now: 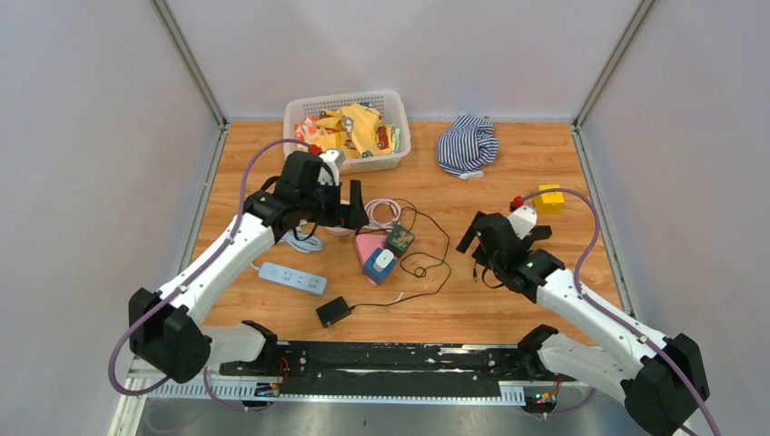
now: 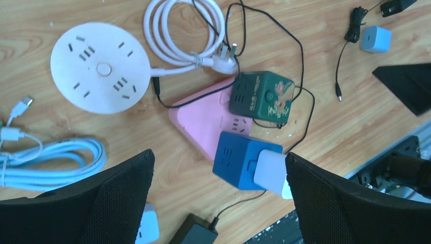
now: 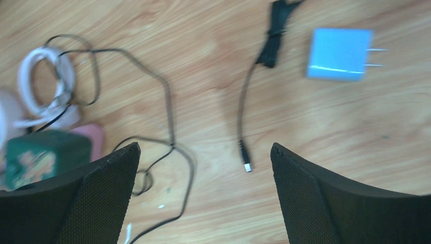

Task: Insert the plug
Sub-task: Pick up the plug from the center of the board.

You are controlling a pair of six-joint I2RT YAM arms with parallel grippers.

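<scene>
The white plug [image 2: 269, 172] is sitting pressed against one face of the blue cube socket [image 2: 235, 155], with its prongs hidden from sight, near the middle of the wooden worktop [image 1: 508, 300]. The blue cube is overlapping one corner of a flat pink socket block [image 2: 201, 119], and a dark green cube socket [image 2: 262, 98] is resting on the opposite corner of that pink block. A thin black cord [image 2: 302, 66] is looping around the green cube. Above this cluster the left pincer [image 2: 218, 154] is hovering released, its two black fingers [image 2: 117, 198] standing wide apart on either side of the blue cube and touching nothing. Beside the pink block a round white socket disc [image 2: 100, 66] is lying flat, with a coiled white cable [image 2: 178, 30] just next to it and a bundle of pale blue cable [image 2: 56, 155] nearer the left arm. A black adapter [image 1: 333, 312] and a long pale blue power strip [image 1: 291, 278] are lying closer to the arm bases. The right pincer [image 3: 206, 147] is likewise hanging released over bare wood to the right of the cluster, gripping nothing. In front of it a small pale blue charger [image 3: 338, 53] is lying on its side with two prongs showing, beside a loose black lead [image 3: 240, 122]. At the far edge a white basket [image 1: 292, 123] is holding colourful packets, a striped cloth [image 1: 468, 143] is lying crumpled, and a yellow block [image 1: 547, 198] is sitting near the right side.
</scene>
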